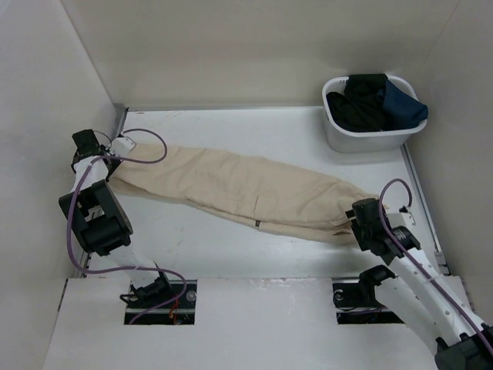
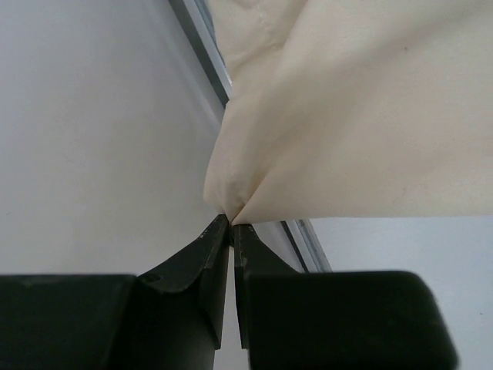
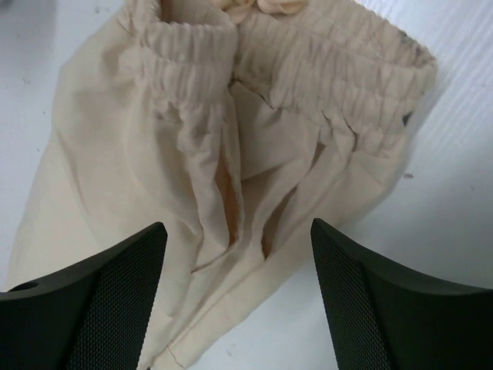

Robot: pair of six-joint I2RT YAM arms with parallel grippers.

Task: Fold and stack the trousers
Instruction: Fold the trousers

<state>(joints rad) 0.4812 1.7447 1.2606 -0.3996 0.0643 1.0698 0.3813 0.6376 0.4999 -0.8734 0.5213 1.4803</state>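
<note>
Top external view shows you the trousers stretched long across the tabletop, no cross fold or stacking done yet, your left end effector clamping a leg end, your right end effector spread above the waistband.

The left arm and right arm are white tubular links joined by blocky black housings, each trailing a looping purple cable, with matte black wedge-fingered left hand and right hand, the latter's pads finely mesh-textured.

Beige trousers diagonally, grey tub far-right, on white table.
</note>
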